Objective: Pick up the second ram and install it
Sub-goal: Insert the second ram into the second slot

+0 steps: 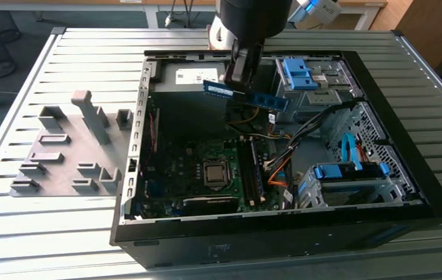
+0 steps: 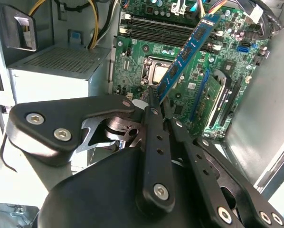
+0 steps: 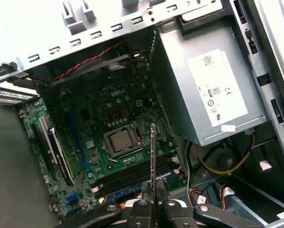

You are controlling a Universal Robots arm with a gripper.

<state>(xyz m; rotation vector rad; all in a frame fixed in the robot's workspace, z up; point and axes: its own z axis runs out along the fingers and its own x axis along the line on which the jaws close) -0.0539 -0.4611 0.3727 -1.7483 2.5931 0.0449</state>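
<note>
1. One thin, narrow memory stick, the second ram (image 1: 246,95), with its blue-green board, black chips and small blue-white label, was held in the air over the open black computer case (image 1: 283,233) in the exterior view, clear of the board below.
2. The arm's black tool (image 2: 154,102) was clamped narrowly on the middle of the stick; in the second wrist view the stick (image 2: 187,50) rose slantwise from the fingertips, and in the first wrist view it showed edge-on as a thin line (image 3: 153,161) between the closed fingers.
3. Judged from this, the pick-up was done and the carry toward the slot was in hand; seating had not begun.
4. The green motherboard (image 3: 94,123) lay beneath, its long dark memory slots (image 3: 132,176) beside the square silver processor socket (image 3: 122,141). One slot was already filled.
5. The next move called for lining the stick's long edge with a free slot, levelling it, then pressing straight down.
6. The grey plastic holder tray (image 1: 65,151) sat on the slatted metal desk (image 1: 18,233), at the exterior view's left, well apart from the tool.
</note>
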